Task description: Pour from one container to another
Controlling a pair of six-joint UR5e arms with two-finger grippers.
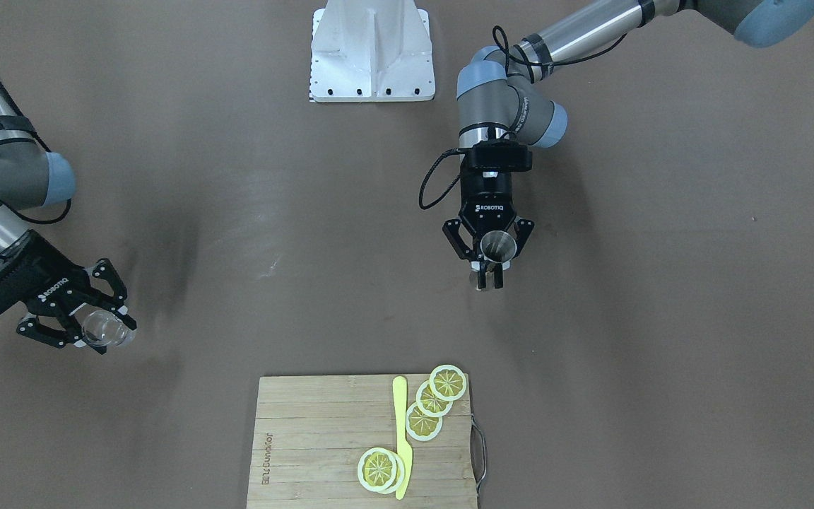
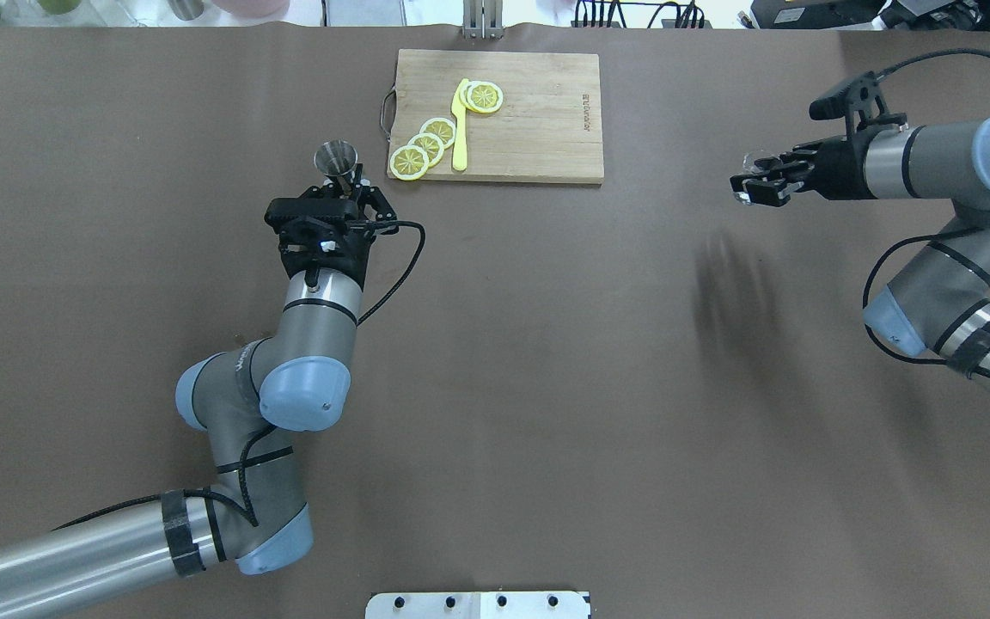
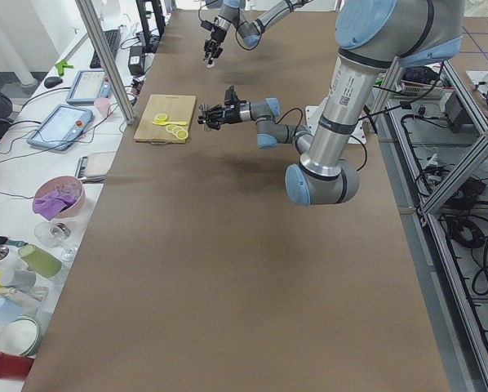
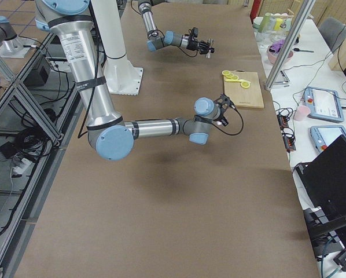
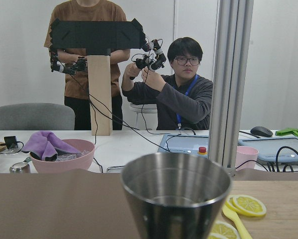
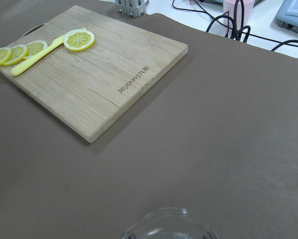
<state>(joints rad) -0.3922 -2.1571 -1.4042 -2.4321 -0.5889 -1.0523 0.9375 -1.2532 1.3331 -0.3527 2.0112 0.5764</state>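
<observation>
My left gripper (image 1: 490, 272) (image 2: 345, 182) is shut on the silver metal jigger (image 1: 497, 245) (image 2: 336, 159), held upright above the table near the cutting board's left end; its open cone fills the bottom of the left wrist view (image 5: 176, 196). Far across the table my right gripper (image 1: 99, 326) (image 2: 753, 179) is shut on the small clear glass (image 1: 104, 327) (image 2: 754, 160), lifted off the table. The glass's rim (image 6: 169, 226) peeks in at the bottom of the right wrist view. The two containers are wide apart.
A bamboo cutting board (image 1: 315, 438) (image 2: 538, 112) (image 6: 104, 79) lies at the table's far edge with several lemon slices (image 1: 433, 399) (image 2: 426, 144) and a yellow knife (image 1: 401, 435) (image 2: 460, 125). The robot's white base (image 1: 372, 53) is at the near edge. One operator sits and another stands beyond the table (image 5: 181, 94).
</observation>
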